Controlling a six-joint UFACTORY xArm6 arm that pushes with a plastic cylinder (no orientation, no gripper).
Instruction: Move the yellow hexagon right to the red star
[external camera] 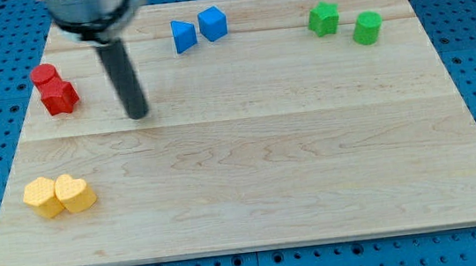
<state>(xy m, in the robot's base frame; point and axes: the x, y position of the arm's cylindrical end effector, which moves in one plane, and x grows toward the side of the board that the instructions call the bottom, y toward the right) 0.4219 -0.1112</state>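
A yellow hexagon (42, 197) sits at the view's lower left, touching a yellow heart (75, 193) on its right. A red star (59, 96) sits at the view's upper left, touching a red cylinder (44, 76) just above it. My tip (138, 115) rests on the board to the right of the red star, well above and right of the yellow blocks, touching no block.
A blue triangle (183, 36) and a blue cube (212, 23) sit at the view's top middle. A green star (323, 19) and a green cylinder (367, 27) sit at the top right. The wooden board (257, 149) lies on a blue pegboard.
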